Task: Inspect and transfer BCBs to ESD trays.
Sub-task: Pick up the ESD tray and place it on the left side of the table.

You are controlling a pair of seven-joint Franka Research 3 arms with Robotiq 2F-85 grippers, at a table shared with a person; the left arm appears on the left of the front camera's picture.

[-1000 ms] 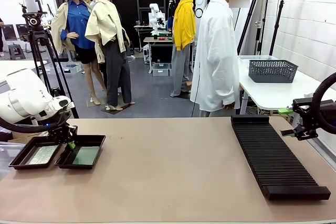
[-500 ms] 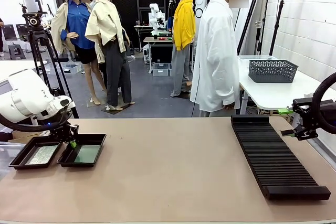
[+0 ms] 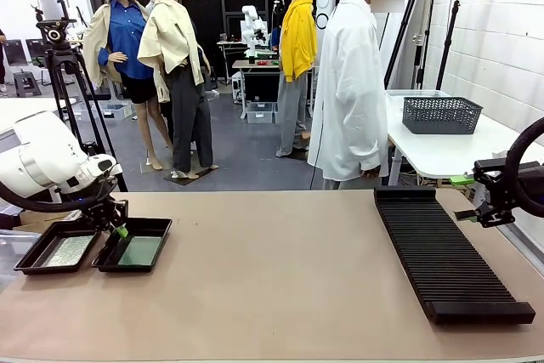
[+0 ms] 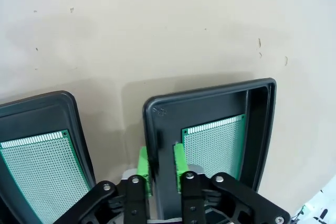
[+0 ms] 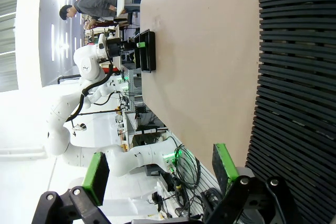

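- the left gripper (image 4: 160,169) was seen low over the two esd trays (image 3: 159,225) at the table's 9 o'clock edge in the front view; in the left wrist view its green pads (image 4: 180,162) straddled the near rim wall of one tray (image 4: 153,145), one pad outside, one inside, with a narrow gap.
- whether the pads pinched the rim could not be told; no board was held between them.
- risk judged: if the arm lifted with the pads clamped on or snagging the rim, the tray could be dragged or tipped and its board slid out; cause would be jaws too narrow to clear the wall.
- second risk judged: the inner pad sat just beside the board edge, so any sideways move could scrape or shift the board.
- containers: that tray held one green bcb (image 4: 215,145) lying flat on its floor, toward 3 o'clock of the inner pad; the neighbouring tray (image 4: 79,124), at 9 o'clock in the wrist view, held a second bcb (image 4: 42,169) likewise flat.
- the two trays were noted side by side, close together, with a strip of table between them.
- the long black slotted rack (image 3: 446,252) lay at the table's 3 o'clock side, with no boards seen in it.
- the right gripper (image 5: 157,174) was recorded wide open and empty, hovering beside the rack (image 5: 294,77).
- a person in a white coat (image 3: 350,82) stood at 12 o'clock, beyond the far edge.
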